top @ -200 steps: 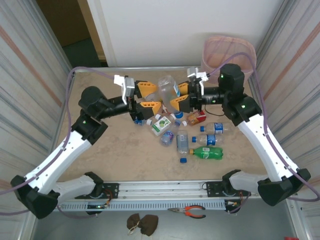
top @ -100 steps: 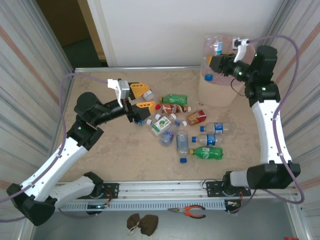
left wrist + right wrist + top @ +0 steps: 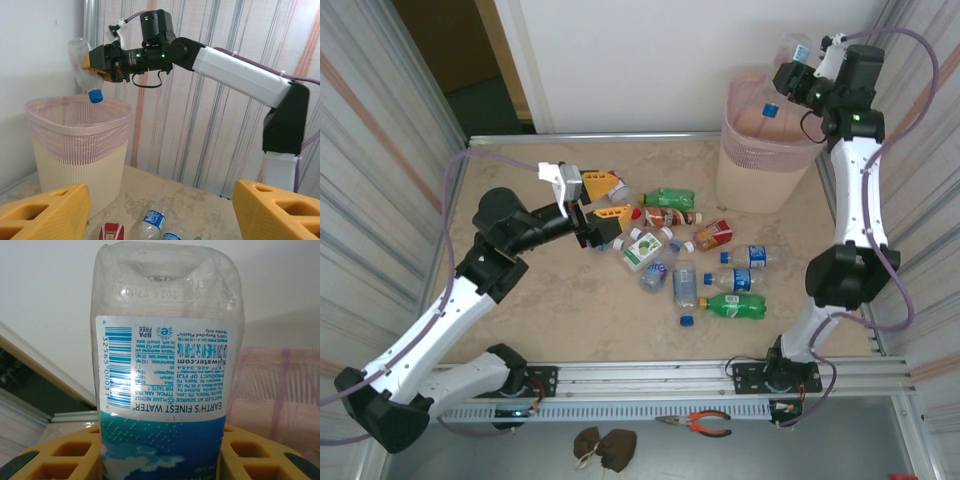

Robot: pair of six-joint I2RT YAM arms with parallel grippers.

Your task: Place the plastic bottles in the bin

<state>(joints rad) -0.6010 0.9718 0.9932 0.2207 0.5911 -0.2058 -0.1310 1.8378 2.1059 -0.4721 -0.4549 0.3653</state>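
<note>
- Right gripper (image 3: 89, 64) pinches clear blue-capped plastic water bottle (image 3: 165, 365), cap down.
- Below its jaws, pale pink mesh wastebasket (image 3: 75, 150); centre the bottle inside the rim, then release.

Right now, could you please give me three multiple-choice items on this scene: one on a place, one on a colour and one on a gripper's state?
1. Where is the clear bottle in the right gripper?
A. lying on the table
B. hanging cap-down over the bin
C. lying inside the bin

2. What colour is its cap?
A. red
B. white
C. blue

3. How does the left gripper stand?
A. open and empty
B. shut on a green bottle
C. shut on a loose cap

Answers:
1 B, the left wrist view shows it above the pink rim.
2 C, the cap shows blue.
3 A, its yellow fingers stand apart with nothing between them.
</note>
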